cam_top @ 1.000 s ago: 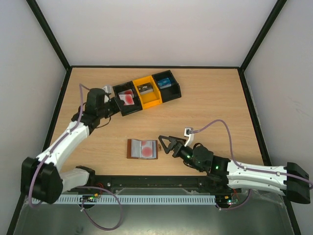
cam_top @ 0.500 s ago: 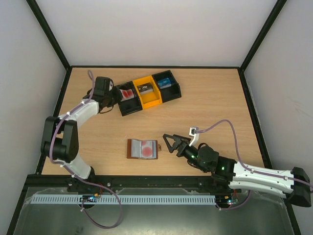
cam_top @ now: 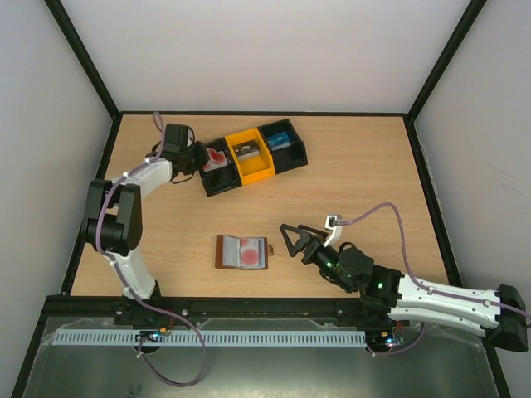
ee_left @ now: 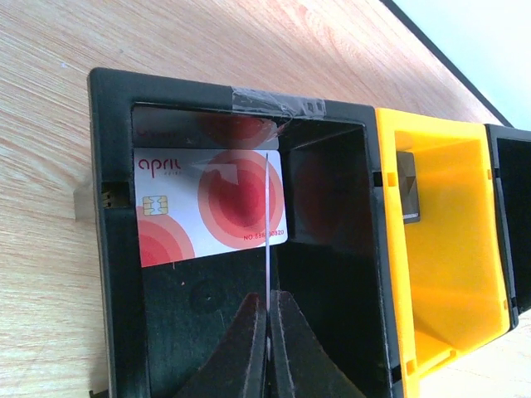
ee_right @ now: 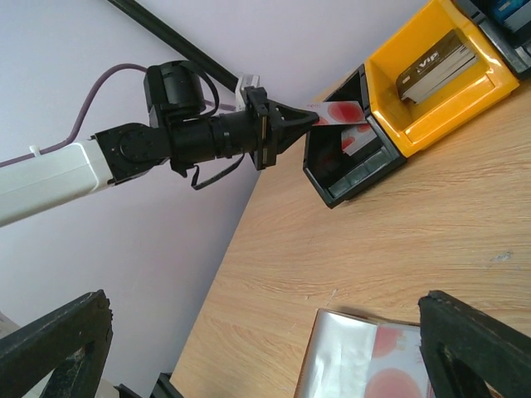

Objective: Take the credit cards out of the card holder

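Card (ee_right: 336, 113) pinched edge-on by left pincer (ee_left: 268, 313) over black bin (ee_left: 112, 207) for dropping; right pincer (cam_top: 287, 240) wide beside wallet (cam_top: 221, 251).

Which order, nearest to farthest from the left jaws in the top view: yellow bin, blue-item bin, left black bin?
1. Left black bin, right below the left jaws and the card they grip.
2. Yellow bin, in the middle.
3. Blue-item bin, at the right end.
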Controlling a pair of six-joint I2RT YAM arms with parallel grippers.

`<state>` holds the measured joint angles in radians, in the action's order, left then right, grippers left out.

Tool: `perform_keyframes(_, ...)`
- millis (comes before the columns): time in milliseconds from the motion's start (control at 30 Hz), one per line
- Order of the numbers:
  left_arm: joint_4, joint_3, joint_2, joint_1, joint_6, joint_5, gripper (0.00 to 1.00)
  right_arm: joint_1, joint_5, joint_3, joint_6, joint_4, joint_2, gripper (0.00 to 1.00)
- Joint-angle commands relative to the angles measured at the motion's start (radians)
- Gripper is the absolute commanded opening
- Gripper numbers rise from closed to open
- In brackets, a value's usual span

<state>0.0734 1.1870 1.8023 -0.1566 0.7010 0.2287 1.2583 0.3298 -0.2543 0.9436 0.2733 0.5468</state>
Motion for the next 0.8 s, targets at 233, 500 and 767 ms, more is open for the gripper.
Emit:
perform_keyframes(233, -0.010, 0.055, 0.069, 0.006, 0.003, -0.012, 0.03, 0.003, 0.058, -0.019, -0.018, -0.039, -0.018, 0.98)
perform_keyframes(500, -0.014, 0.071, 0.109, 0.006, 0.008, -0.017, 0.03, 0.004, 0.076, -0.013, -0.015, -0.059, -0.047, 0.98)
perform_keyframes(767, -0.009, 0.084, 0.126, 0.006, 0.010, -0.020, 0.06, 0.004, 0.081, -0.014, -0.010, -0.073, -0.053, 0.98)
